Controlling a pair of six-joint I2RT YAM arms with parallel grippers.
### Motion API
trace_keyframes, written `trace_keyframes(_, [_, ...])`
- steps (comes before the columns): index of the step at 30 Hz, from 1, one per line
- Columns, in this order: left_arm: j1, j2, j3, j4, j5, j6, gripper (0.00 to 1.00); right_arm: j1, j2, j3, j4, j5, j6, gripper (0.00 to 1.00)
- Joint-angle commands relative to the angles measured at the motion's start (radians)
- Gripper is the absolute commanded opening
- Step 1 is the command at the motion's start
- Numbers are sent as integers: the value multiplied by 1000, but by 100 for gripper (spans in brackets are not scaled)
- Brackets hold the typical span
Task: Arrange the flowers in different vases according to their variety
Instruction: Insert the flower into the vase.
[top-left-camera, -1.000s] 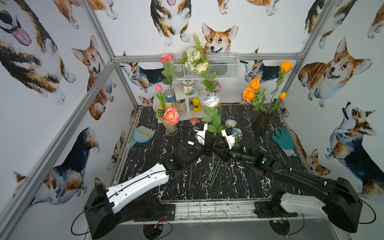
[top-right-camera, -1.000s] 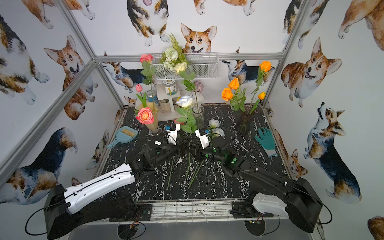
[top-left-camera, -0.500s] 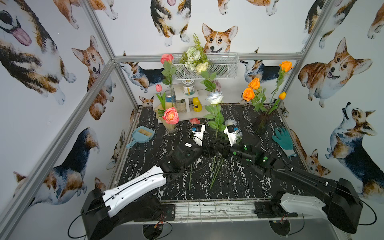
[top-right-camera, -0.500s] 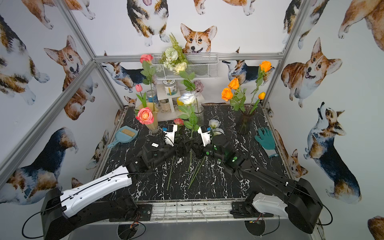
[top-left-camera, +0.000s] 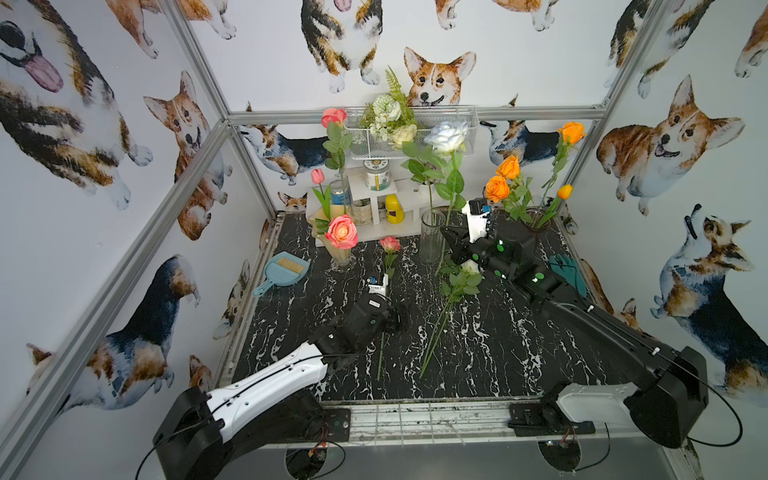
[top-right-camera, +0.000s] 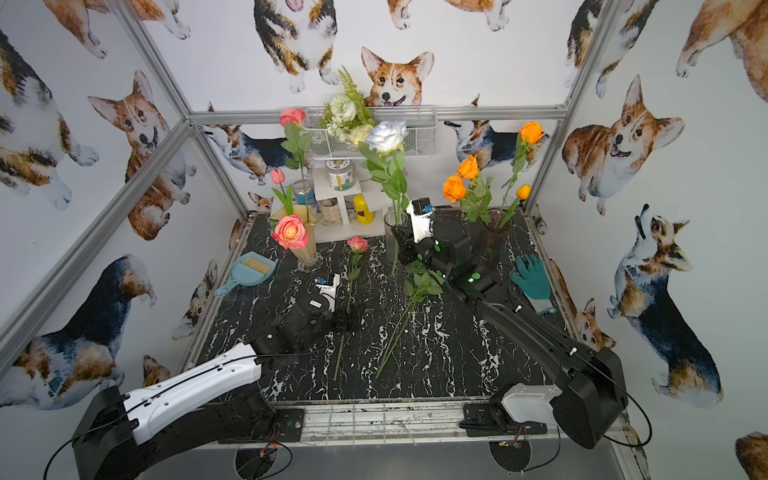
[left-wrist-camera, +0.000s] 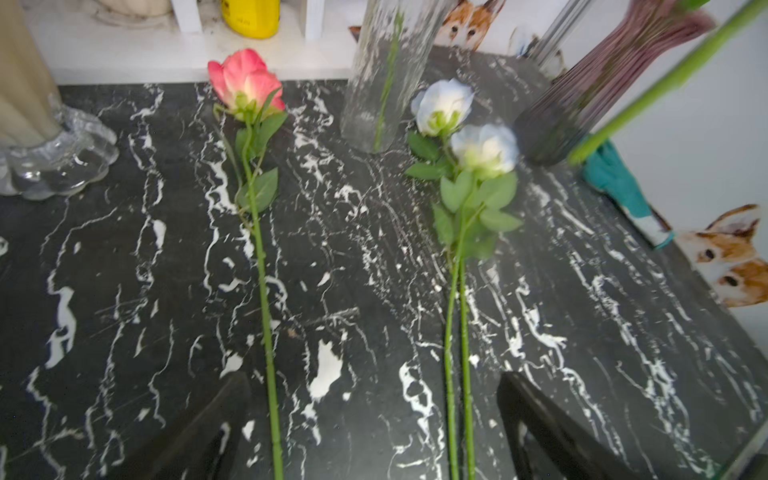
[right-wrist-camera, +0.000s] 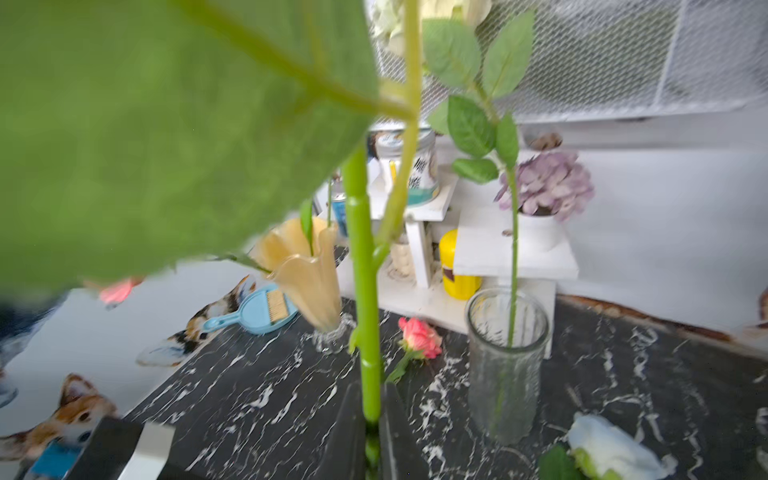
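My right gripper (right-wrist-camera: 372, 415) is shut on the green stem of a pale-blue rose (top-left-camera: 446, 135), held upright just beside the clear ribbed vase (top-left-camera: 431, 241), which has one stem in it. Low over the table, my left gripper (left-wrist-camera: 374, 415) is open. The stems of a pink rose (left-wrist-camera: 245, 83) and two white roses (left-wrist-camera: 484, 147) lie on the table between its fingers (left-wrist-camera: 208, 424). Pink flowers stand in the creamy-yellow vase (top-left-camera: 340, 249) and orange ones in the dark purple vase (top-right-camera: 492, 241).
A white shelf (top-left-camera: 374, 199) with jars and a wire basket (top-left-camera: 457, 124) of fern bouquet stand at the back. A blue dustpan (top-left-camera: 282, 272) lies at the left and a teal glove (top-left-camera: 567, 272) at the right. A purple potted plant (right-wrist-camera: 544, 187) sits behind the clear vase.
My left gripper has opened and drawn back towards the front, down near the table. The right arm has lifted the pale-blue rose higher, towards the back.
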Motion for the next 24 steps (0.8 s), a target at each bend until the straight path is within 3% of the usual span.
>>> trace_keyframes(1, [4,-6,-18,-33,-54,-10,100,-25,55,87,40,73,-99,9])
trace_keyframes(7, [15,-35,-20,-91,-107,0,100,-77,194,244,101,98,-152,9])
trace_keyframes(17, [80,-78,-39,-106,-68,10,100,-123,422,480,114,86,-201,8])
trace_keyframes(24, [123,-82,-48,-98,-39,22,100,-123,484,461,152,76,-185,8])
